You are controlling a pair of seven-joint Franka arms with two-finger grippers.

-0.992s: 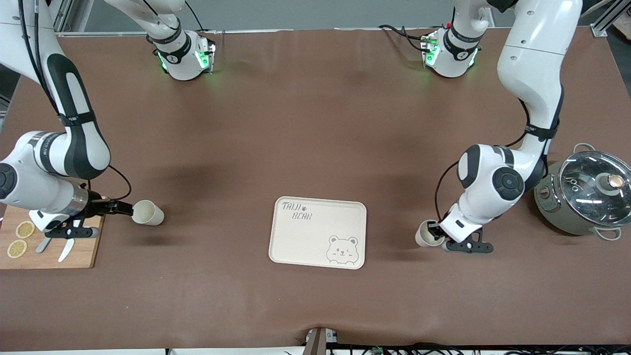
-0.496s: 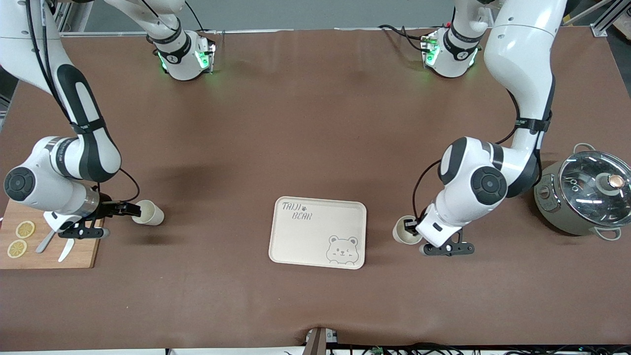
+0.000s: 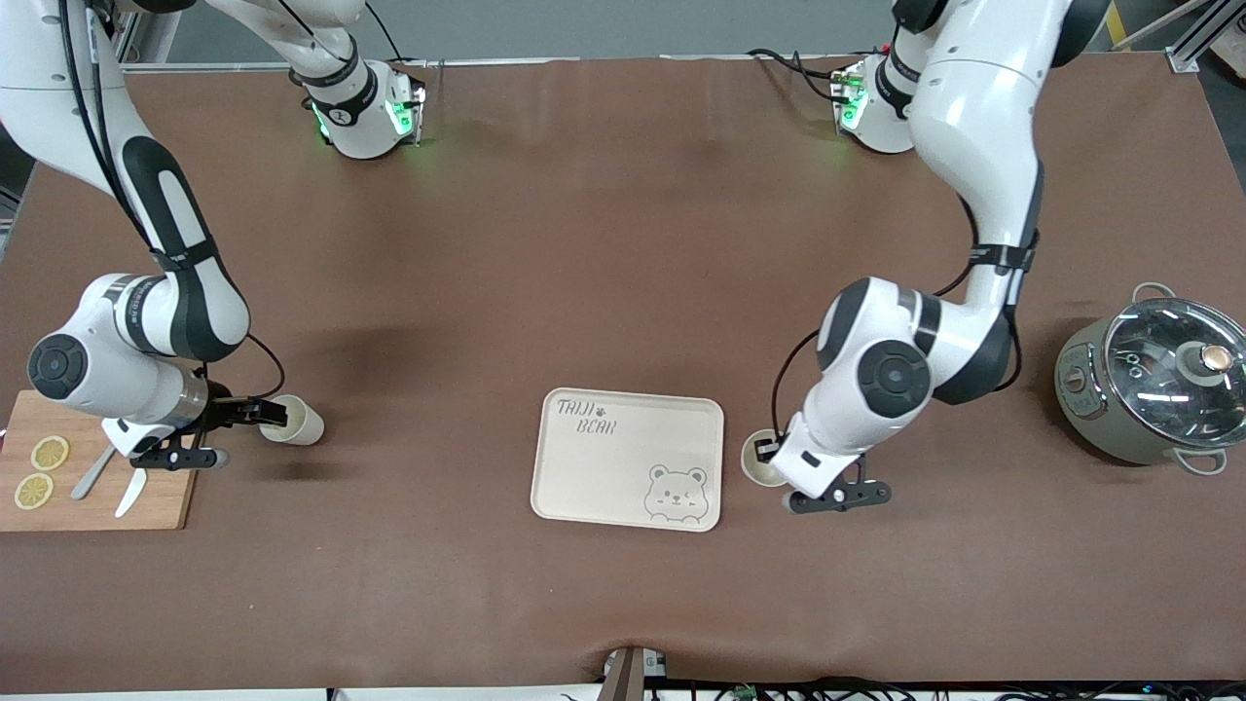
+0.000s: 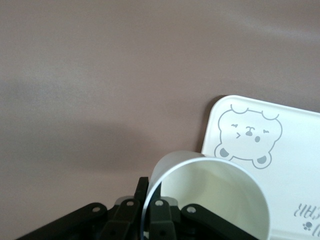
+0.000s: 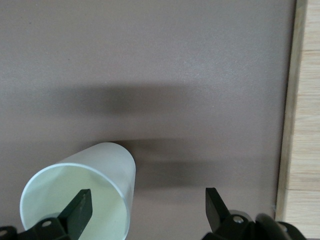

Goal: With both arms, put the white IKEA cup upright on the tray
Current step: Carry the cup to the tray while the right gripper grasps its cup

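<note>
1. Front view shows the left gripper (image 3: pixel 769 454) carrying a white cup (image 3: pixel 760 461) in the air just beside the tray (image 3: pixel 584 492), at the tray's edge toward the left arm's end of the table; its fingers are pressed together on the cup's wall.
2. Left wrist view confirms the pinch: one finger (image 4: pixel 160 215) sits inside the rim of the held cup (image 4: pixel 215 200), which hangs about upright, its mouth facing up.
3. To do this step well, the left arm should bring the cup over a bare part of the tray, keep the base level, lower until it touches, and only then release.
4. A rim pinch probably lets the cup swing, so slow wrist rotation is wise.
5. The right gripper (image 3: pixel 261 417) is at a second cup (image 3: pixel 292 421) standing upright on the table near the cutting board (image 3: pixel 165 506); its fingers are spread, one finger (image 5: pixel 77 210) inside the mouth of this cup (image 5: pixel 80 195).
6. It should close firmly on the wall before lifting.
7. Two lemon slices (image 3: pixel 41 471) and a pot (image 3: pixel 1149 389) stand well apart from the tray.
</note>
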